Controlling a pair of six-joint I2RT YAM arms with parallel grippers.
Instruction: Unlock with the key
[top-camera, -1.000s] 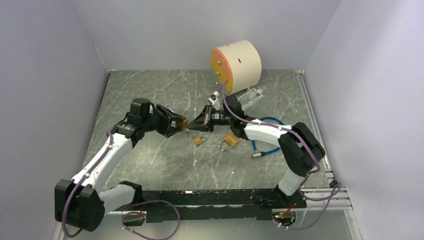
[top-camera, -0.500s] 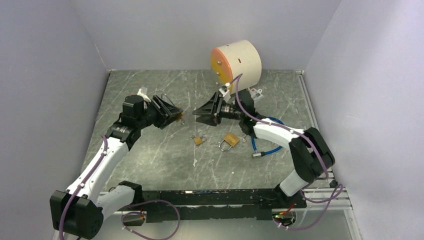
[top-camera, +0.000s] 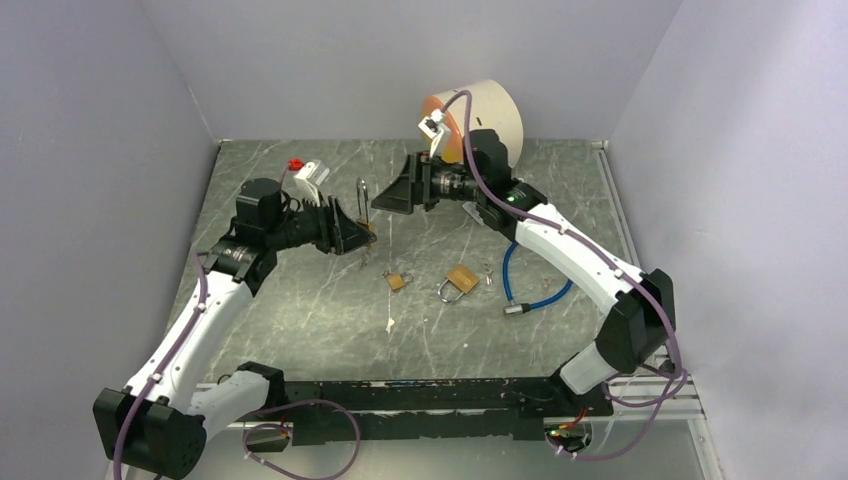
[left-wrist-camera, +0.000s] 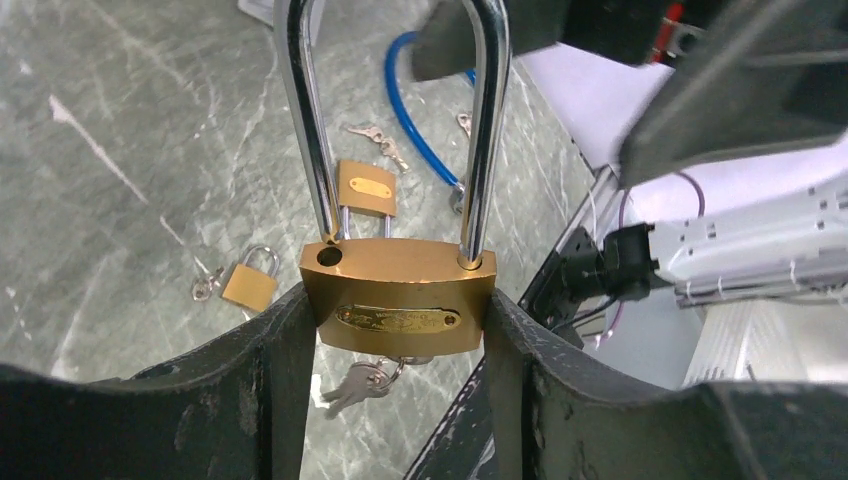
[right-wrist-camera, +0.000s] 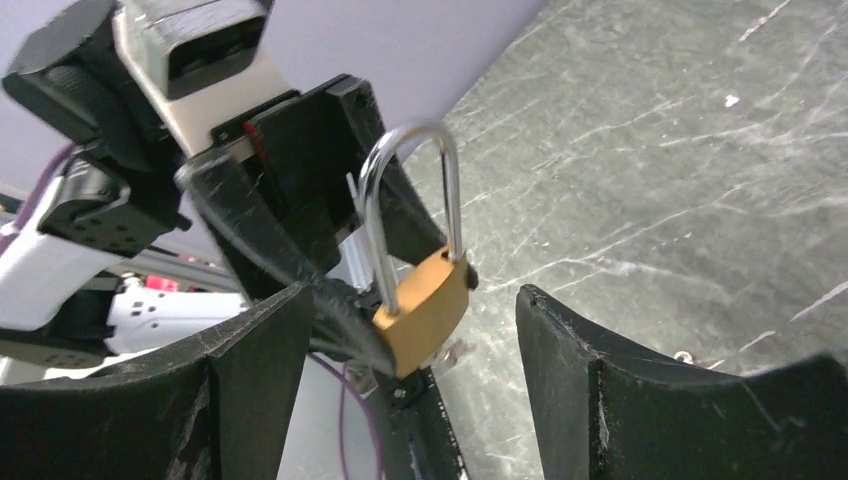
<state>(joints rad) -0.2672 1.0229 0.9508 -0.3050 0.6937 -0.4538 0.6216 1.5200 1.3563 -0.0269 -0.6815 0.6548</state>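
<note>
The padlock (left-wrist-camera: 400, 295) is held clear of the table (top-camera: 300, 300), left of centre and toward the far half, with its brass body clamped by the side edges between the fingers of the left gripper (left-wrist-camera: 400, 315), which is closed firmly on it. Its long axis stands close to vertical: the long shackle (left-wrist-camera: 485, 130) points up and the keyway end faces down toward the table. The broad engraved face is turned to the left wrist camera. A bunch of keys (left-wrist-camera: 362, 378) hangs directly beneath the body, so one key is judged to be seated in the keyway. On top of the body a dark, open hole shows beside one shackle leg, whose end appears to stand just off it. On that evidence the shackle is judged released and the unlocking largely done, though the right wrist view does not confirm it. What is left is to verify the release, or to turn the key fully if it has not sprung. The right gripper (right-wrist-camera: 408, 295) faces the lock from the right, near the shackle crown, jaws spread wide and holding nothing. On the table nearer the arms lie a small padlock (top-camera: 395, 281), a second brass padlock (top-camera: 460, 279) and a blue cable (top-camera: 535, 290), all well apart from the held lock.
</note>
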